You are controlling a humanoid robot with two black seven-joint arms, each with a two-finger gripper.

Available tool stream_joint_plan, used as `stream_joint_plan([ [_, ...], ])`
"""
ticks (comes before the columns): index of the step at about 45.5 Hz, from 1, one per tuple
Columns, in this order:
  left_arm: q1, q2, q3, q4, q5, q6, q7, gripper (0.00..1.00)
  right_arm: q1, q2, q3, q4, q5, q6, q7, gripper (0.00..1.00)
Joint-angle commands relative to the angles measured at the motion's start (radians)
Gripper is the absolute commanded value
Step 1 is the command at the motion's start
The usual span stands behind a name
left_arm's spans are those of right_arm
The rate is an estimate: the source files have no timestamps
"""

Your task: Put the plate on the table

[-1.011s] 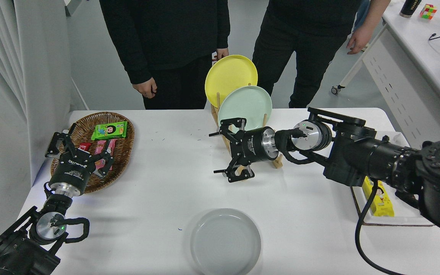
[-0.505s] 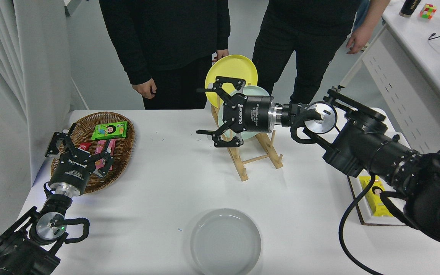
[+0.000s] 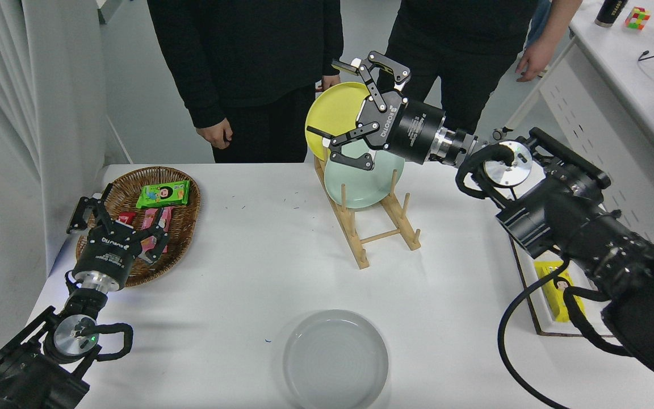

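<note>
The right gripper (image 3: 349,111) has risen from the bench (image 3: 236,267) toward the far edge, jaws spread and empty. The plate (image 3: 335,359) lies flat near the near edge, so placing looks done.

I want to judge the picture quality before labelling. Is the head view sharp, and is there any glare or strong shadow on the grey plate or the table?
Head view: sharp overall, with no motion blur on the right hand; the plate shows only a soft sheen, no hard glare; shadows on the table are faint and diffuse; straight edges bend slightly toward the corners.
</note>
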Motion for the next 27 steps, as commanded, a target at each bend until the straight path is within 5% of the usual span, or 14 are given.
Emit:
stream_joint_plan([
  [1, 0.0, 0.0, 0.0, 0.001, 0.0, 0.0, 0.0, 0.98, -0.029, -0.091, 0.049, -0.075, -0.001, 0.007, 0.0, 0.99],
  [27, 0.0, 0.0, 0.0, 0.001, 0.0, 0.001, 0.0, 0.98, -0.127, -0.085, 0.044, -0.311, -0.058, -0.006, 0.027, 0.99],
])
